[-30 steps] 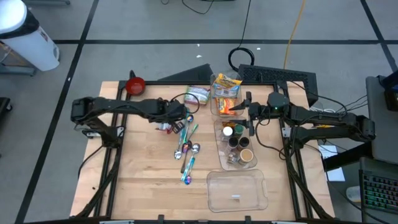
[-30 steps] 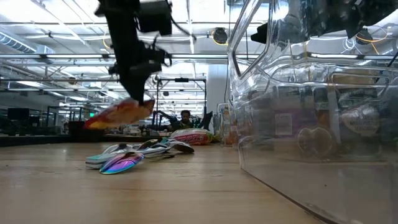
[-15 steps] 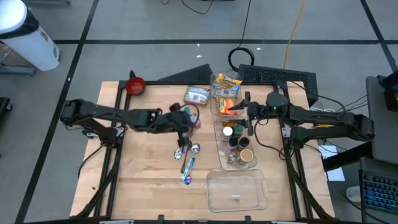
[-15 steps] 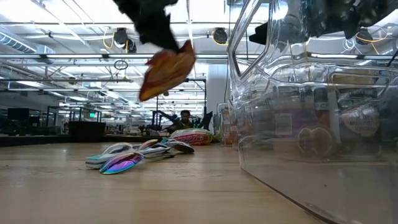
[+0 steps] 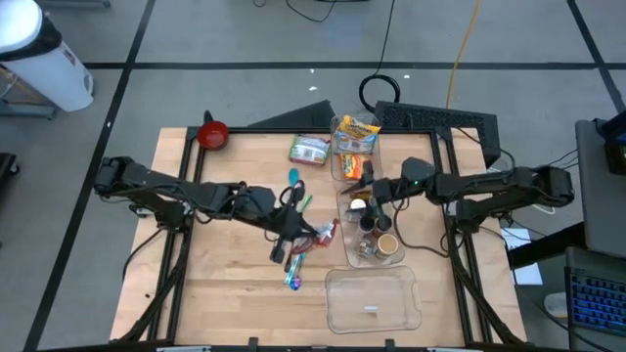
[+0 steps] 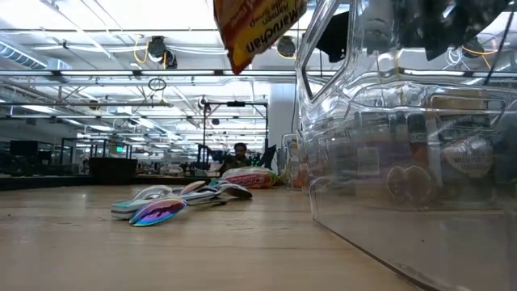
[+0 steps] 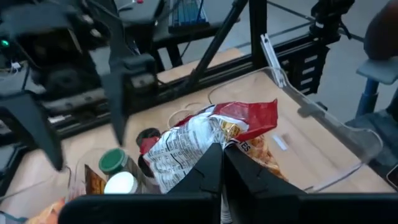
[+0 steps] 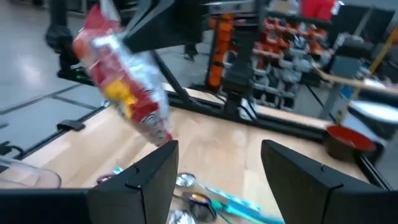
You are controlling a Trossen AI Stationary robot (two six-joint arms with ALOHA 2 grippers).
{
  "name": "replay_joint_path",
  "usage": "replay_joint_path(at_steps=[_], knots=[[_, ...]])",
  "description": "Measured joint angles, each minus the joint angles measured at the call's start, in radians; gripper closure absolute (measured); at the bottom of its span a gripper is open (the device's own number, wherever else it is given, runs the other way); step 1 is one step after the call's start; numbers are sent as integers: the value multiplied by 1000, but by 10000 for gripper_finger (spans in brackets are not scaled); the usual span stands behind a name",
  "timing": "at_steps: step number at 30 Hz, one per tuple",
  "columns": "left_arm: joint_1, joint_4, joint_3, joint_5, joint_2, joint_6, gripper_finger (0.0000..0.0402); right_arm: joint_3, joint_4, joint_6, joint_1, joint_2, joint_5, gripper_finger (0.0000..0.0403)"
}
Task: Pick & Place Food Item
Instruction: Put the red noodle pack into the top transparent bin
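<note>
While the right arm has swung in over the jars, the bigger change is on the left: the left claw [image 5: 315, 235] has carried the snack bag [image 5: 324, 234] away from the back of the counter [image 5: 225, 284], past the heap of spoons [image 5: 293, 256], and now holds it in the air just beside the long clear bin [image 5: 344, 256] of jars. A second ago that bag hung low over the far side; now, from counter level, it hangs high at the bin's near wall [image 6: 257, 31]. The left wrist camera shows the claw's two fingers [image 7: 205, 171] pinched tight on the bag's crimped edge [image 7: 205, 140], the red and silver packet drooping forward, with green and white jar lids [image 7: 115, 163] below and an empty clear tray [image 5: 372, 298] further along. The right claw [image 5: 377, 192] has moved from the orange packets in the upper bin [image 5: 354, 147] to hover over the jars [image 5: 372, 220], its fingers [image 8: 140, 180] standing partly apart with nothing between them; its camera sees the bag [image 8: 127, 93] hanging ahead. To my eye the lift is mostly done and a handover to the right claw comes next, then the set-down, into the bin or the empty tray; I can't tell which. With both arms now close together over the bin, they could well bump. A second packet [image 5: 310, 149] and a red bowl [image 5: 212, 134] sit untouched at the back.
</note>
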Motion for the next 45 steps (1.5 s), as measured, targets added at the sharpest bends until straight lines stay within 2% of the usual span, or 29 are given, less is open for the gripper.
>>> replay_joint_path(at_steps=[4,14,19,24,28,33,39,45], knots=[[-9,0,0,-1,-2,2,397,11,86,-6,52,60,0,181],[-5,-8,0,-25,-2,-8,395,122,64,-5,133,195,-1,181],[-5,-18,0,-28,-2,-7,398,130,58,2,136,209,-88,195],[-5,-21,0,-48,-2,-9,392,130,60,1,136,208,-104,239],[-2,-22,0,-55,-2,-10,397,130,49,-24,136,208,-105,299],[-2,-8,0,-59,-2,-12,379,130,32,-78,134,207,-105,384],[-2,-5,0,-73,-2,-16,377,131,-24,-106,126,168,-100,397],[-4,-130,-1,-212,-120,-71,376,130,-246,-94,78,26,-5,400]])
